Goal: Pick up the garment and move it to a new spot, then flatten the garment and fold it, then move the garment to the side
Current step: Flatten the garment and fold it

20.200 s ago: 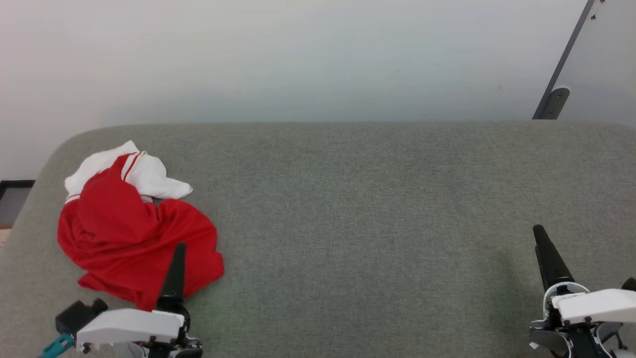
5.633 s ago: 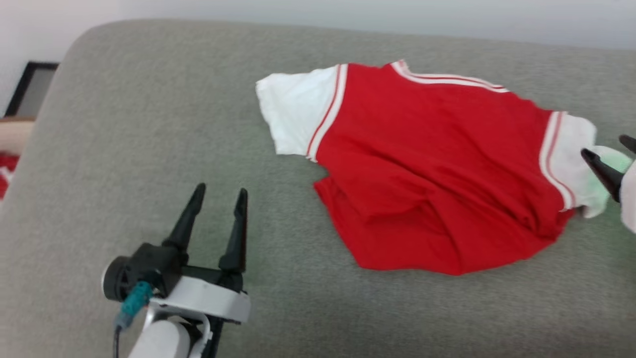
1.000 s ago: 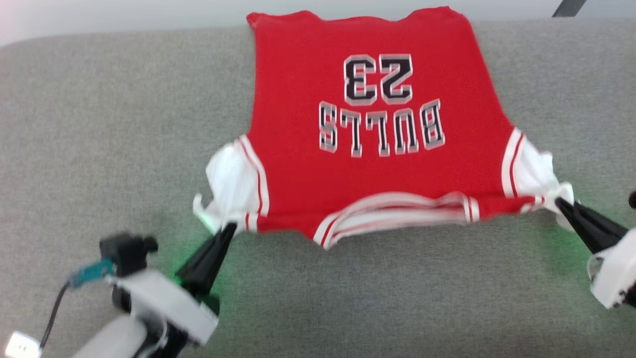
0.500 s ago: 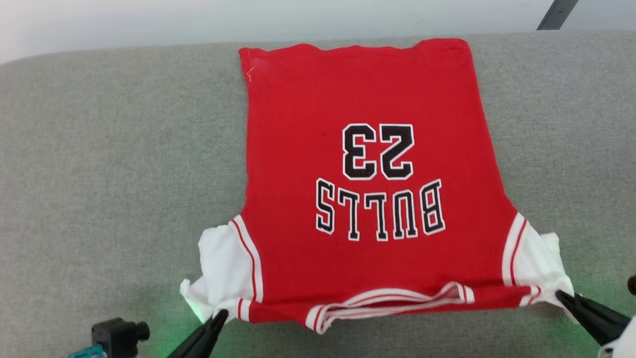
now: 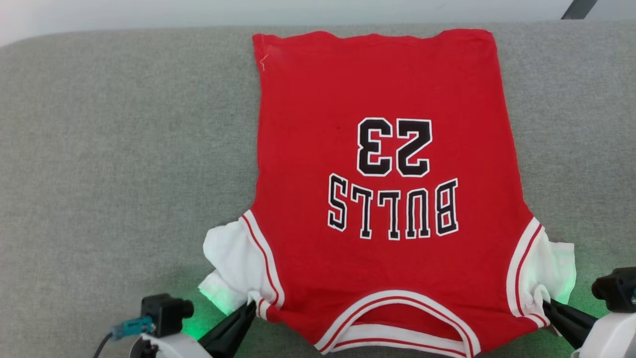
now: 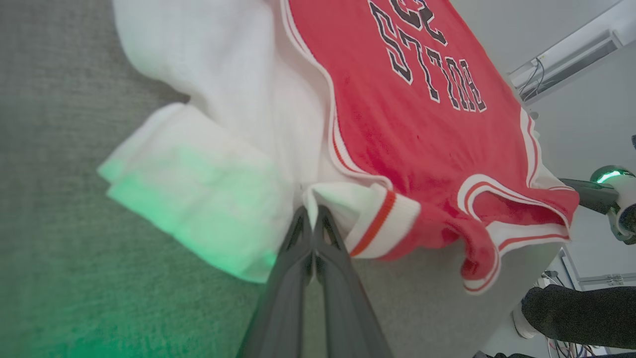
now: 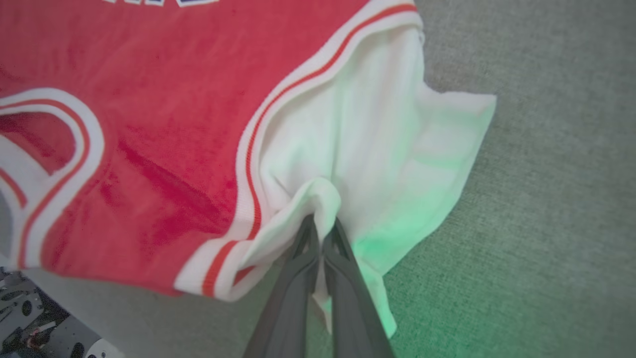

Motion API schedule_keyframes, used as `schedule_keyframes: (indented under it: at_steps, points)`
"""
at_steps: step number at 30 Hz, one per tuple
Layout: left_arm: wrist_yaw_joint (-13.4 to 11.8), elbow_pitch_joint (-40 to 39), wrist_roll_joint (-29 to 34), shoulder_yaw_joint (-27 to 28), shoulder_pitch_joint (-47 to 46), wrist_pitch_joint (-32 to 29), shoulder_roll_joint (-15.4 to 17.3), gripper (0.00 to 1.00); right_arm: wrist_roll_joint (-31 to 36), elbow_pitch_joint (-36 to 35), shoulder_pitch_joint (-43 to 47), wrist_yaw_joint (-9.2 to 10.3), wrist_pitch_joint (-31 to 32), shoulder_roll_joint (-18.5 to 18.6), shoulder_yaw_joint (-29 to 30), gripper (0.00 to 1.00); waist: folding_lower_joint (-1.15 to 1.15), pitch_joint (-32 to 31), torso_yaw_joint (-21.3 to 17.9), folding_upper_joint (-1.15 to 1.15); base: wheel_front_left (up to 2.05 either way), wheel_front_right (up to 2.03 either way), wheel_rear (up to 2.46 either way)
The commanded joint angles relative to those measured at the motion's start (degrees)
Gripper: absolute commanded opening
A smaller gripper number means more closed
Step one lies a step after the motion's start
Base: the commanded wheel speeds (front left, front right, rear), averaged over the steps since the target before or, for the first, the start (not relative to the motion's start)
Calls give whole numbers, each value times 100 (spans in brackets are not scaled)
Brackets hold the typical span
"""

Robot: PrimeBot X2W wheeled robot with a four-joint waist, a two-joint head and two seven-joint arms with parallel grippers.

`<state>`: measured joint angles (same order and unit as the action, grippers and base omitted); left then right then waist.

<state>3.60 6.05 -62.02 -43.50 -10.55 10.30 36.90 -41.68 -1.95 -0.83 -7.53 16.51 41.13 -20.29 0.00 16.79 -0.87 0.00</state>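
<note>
The garment (image 5: 382, 164) is a red T-shirt with white sleeves and upside-down "BULLS 23" lettering, spread flat on the grey table (image 5: 124, 149), collar toward me and hem at the far edge. My left gripper (image 5: 250, 309) is shut on the garment (image 6: 348, 124) at the shoulder by its left white sleeve; the left wrist view shows white fabric pinched at the left gripper (image 6: 311, 211). My right gripper (image 5: 547, 304) is shut on the shoulder by the right sleeve, and a fold of the garment (image 7: 149, 124) sits between the tips of the right gripper (image 7: 320, 221).
Bare grey fabric surface lies left and right of the shirt. The collar end is close to the near table edge (image 6: 521, 258). A dark sleeve of a person (image 6: 576, 315) shows beyond that edge. A pale wall (image 5: 198, 12) runs behind the far edge.
Both grippers have drawn the shoulders toward me, and the shirt now lies flatter with the collar opened into a curve. The head camera has shifted a little.
</note>
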Motion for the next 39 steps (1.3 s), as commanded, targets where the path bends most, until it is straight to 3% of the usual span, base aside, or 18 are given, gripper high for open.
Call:
schedule_keyframes:
  at_steps: [1,8,9,10,11,12,19,25,29,33,39]
  points:
    - [30,169,99,-61,-136,-47,-75,0,145,102,-115,8,-6,16,-112,0,0,73,32,0,0,0,0]
    - [106,795,269,-307,-462,-217,-395,0,573,638,-480,11,-114,-35,-713,0,0,175,-3,0,0,0,0]
    - [113,856,281,-319,-487,-217,-406,0,587,679,-516,11,-123,-46,-794,4,0,181,-23,0,0,0,0]
    - [122,902,282,-318,-497,-191,-413,0,558,685,-567,11,-175,-67,-869,37,0,184,-48,0,0,0,0]
    - [131,930,261,-286,-491,-135,-415,0,474,681,-623,9,-256,-106,-883,92,0,183,-88,0,0,0,0]
    - [136,940,218,-261,-475,-90,-424,0,422,667,-665,9,-313,-114,-878,100,0,182,-124,0,0,0,0]
    - [188,856,239,-227,-409,88,-451,0,-51,-113,-441,9,-215,641,-621,100,0,209,-160,0,0,0,0]
    - [212,740,354,-348,-511,145,-647,0,-760,-1123,-31,8,367,1393,584,100,0,367,105,0,0,0,0]
    - [269,649,505,-473,-762,74,-777,0,-1097,-1322,-336,8,892,1598,1438,100,0,554,430,0,0,0,0]
    - [299,591,619,-548,-1046,53,-892,0,-1185,-837,-1442,8,1449,1539,1742,100,0,815,747,0,0,0,0]
    - [338,604,745,-670,-1398,34,-1054,0,-610,706,-3912,8,2766,1101,1024,100,0,1349,1231,0,0,0,0]
